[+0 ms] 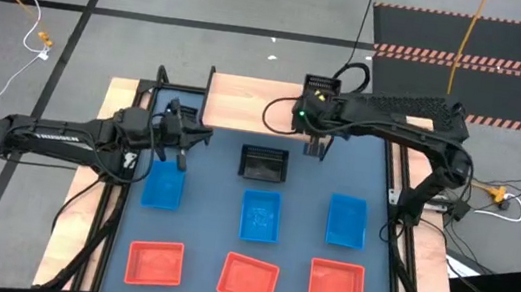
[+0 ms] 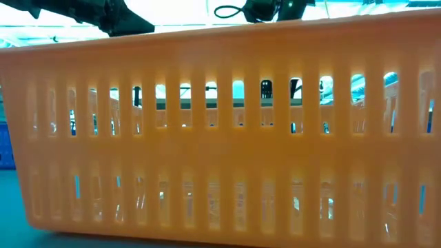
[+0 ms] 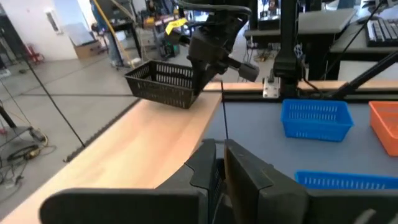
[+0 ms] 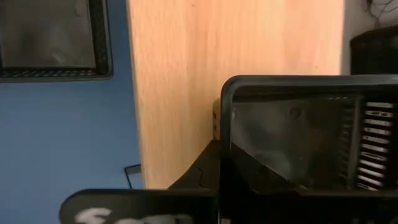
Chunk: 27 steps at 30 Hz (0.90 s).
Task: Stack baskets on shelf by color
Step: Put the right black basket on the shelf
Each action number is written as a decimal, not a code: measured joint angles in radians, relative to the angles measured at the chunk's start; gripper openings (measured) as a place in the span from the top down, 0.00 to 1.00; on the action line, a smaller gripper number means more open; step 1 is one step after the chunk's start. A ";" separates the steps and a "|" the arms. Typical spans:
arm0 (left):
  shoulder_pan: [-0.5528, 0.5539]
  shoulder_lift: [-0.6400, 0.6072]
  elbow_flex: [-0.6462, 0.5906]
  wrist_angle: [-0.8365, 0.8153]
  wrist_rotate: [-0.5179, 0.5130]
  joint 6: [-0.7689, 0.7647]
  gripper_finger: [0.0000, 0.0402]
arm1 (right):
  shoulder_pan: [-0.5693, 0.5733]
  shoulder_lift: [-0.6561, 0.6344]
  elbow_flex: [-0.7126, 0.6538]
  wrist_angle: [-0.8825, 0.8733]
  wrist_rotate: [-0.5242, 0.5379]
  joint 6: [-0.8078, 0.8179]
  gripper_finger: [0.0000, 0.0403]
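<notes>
My right gripper (image 1: 321,102) is over the wooden shelf's (image 1: 251,104) far right corner, shut on a black basket (image 3: 163,84). Another black basket (image 1: 263,164) sits flat on the blue table in front of the shelf. Three blue baskets (image 1: 259,215) stand in a middle row and three red baskets (image 1: 248,278) in the near row. My left gripper (image 3: 219,171) is shut and empty. It hovers by the shelf's left end, above the left blue basket (image 1: 162,186), and points along the plank toward the right arm. My right gripper holds the black basket by its side wall (image 3: 198,84) on the table-facing side, coming from above with the fingers pointing down. The basket hangs slightly tilted just above the plank's far right corner, partly past the far edge. Whether its bottom touches the wood cannot be told.
The shelf's plank (image 3: 155,149) is bare between the two grippers. A red basket's slotted wall (image 2: 220,131) fills the low view and hides most of the table. Cables and floor tape lie beyond the table's far edge.
</notes>
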 joint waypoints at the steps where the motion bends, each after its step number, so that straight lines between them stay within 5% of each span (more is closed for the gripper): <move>1: 0.000 0.000 0.000 -0.006 0.000 0.000 0.91 | 0.000 0.004 0.000 -0.007 0.000 0.006 1.00; 11: 0.000 0.000 0.000 0.017 -0.002 -0.011 0.91 | 0.001 -0.022 0.001 -0.015 -0.127 0.058 0.99; 27: 0.000 0.000 0.000 0.033 -0.058 -0.022 0.91 | 0.022 -0.022 0.001 -0.016 -0.129 0.059 0.98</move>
